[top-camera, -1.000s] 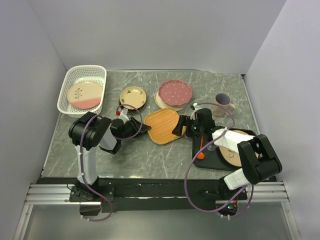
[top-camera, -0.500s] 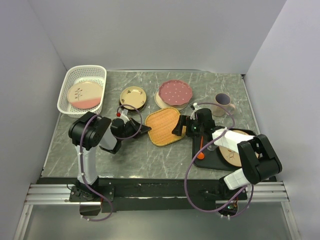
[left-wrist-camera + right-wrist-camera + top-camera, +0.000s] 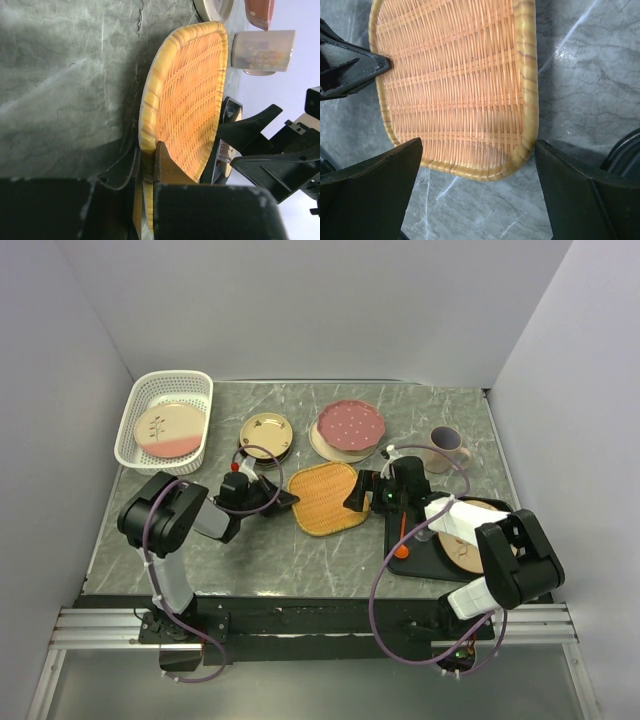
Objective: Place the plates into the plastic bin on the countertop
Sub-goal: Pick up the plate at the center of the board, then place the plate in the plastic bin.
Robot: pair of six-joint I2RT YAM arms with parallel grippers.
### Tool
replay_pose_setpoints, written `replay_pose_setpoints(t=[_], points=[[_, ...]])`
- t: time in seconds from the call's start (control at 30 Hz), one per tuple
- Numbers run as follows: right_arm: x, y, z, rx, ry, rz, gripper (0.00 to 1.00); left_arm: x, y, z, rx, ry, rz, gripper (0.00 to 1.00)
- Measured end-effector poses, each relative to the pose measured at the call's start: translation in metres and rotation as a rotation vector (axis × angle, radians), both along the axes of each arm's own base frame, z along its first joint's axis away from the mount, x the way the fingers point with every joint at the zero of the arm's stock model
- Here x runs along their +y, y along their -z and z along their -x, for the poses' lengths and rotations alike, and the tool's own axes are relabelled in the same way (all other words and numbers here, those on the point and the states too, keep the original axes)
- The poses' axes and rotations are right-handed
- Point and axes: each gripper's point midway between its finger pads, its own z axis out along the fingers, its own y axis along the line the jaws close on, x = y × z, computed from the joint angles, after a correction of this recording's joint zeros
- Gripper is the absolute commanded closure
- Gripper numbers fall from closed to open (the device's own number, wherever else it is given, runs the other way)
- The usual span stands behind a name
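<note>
The orange-brown squarish woven plate (image 3: 325, 497) lies on the grey-green countertop (image 3: 300, 550). My left gripper (image 3: 283, 500) is shut on its left rim; the left wrist view shows the rim (image 3: 190, 100) pinched between the jaws (image 3: 147, 170). My right gripper (image 3: 360, 493) is open at the plate's right edge, its fingers straddling the near rim (image 3: 455, 85) without touching (image 3: 477, 145). The white plastic bin (image 3: 130, 430) stands at the back left and holds the pink-and-cream sprig plate (image 3: 165, 430). A small tan plate (image 3: 266, 433) and the pink polka-dot plate (image 3: 351, 423), which sits on another plate, lie behind.
A mug (image 3: 445, 445) stands at the back right and shows in the left wrist view (image 3: 262, 50). A flat black tray (image 3: 410, 555) at the right holds a plate (image 3: 465, 540) and an orange-handled utensil. Grey walls close in the left, back and right.
My left arm's elbow has swung left and the woven plate has shifted slightly with the gripper. The right arm has not moved.
</note>
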Motion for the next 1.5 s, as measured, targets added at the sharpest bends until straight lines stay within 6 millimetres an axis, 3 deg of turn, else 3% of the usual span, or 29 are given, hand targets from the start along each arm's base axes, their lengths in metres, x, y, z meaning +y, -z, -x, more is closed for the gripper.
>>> replay_pose_setpoints(t=[0.37,0.73,1.2,1.5], points=[[0.001,-0.008,-0.002,-0.026,-0.001,-0.01,0.0,0.013,-0.008,0.008,-0.009,-0.011,-0.094,0.99],[0.002,-0.015,-0.005,-0.053,-0.001,-0.021,0.0,0.03,-0.034,0.013,-0.056,-0.033,-0.178,0.99],[0.002,-0.014,-0.005,-0.055,-0.001,-0.021,0.0,0.075,-0.057,0.006,-0.069,-0.112,-0.246,0.99],[0.002,-0.018,-0.005,-0.065,0.0,-0.025,0.0,0.107,-0.084,-0.007,-0.108,-0.181,-0.269,0.99]])
